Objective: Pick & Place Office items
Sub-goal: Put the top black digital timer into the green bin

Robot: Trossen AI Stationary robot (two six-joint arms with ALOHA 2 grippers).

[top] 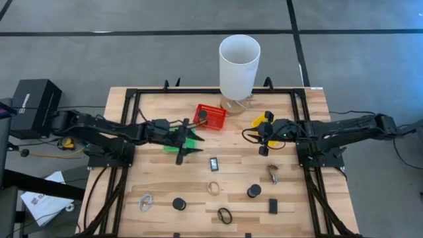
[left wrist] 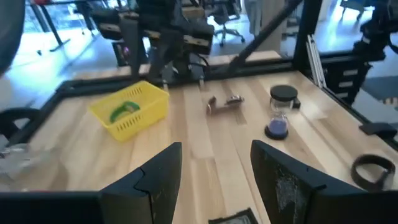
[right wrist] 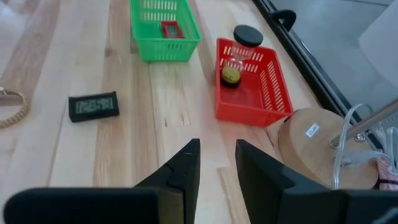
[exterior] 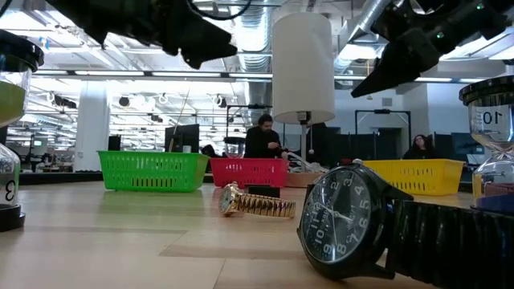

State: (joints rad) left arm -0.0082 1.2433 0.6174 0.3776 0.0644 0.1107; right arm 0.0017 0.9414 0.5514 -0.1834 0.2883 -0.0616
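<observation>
The office items lie on the near half of the table: a small black digital timer (top: 214, 162), a gold watch (top: 213, 187), two black-capped sand timers (top: 179, 203) (top: 254, 192), a black watch (top: 225, 215), a silvery watch (top: 145, 201) and a black block (top: 273, 206). My left gripper (top: 188, 144) (left wrist: 216, 180) hangs open above the green basket (top: 187, 140). My right gripper (top: 262, 140) (right wrist: 217, 165) hovers open at the left edge of the yellow basket (top: 263, 121). A sand timer (right wrist: 239, 59) stands in the red basket (right wrist: 252, 81).
The tall white cylinder (top: 238, 66) stands on a round wooden base (right wrist: 317, 140) at the far edge, behind the red basket (top: 210, 116). A red piece (right wrist: 169, 28) lies in the green basket and a green one (left wrist: 124, 111) in the yellow basket. A black frame rail (top: 297, 125) borders the table.
</observation>
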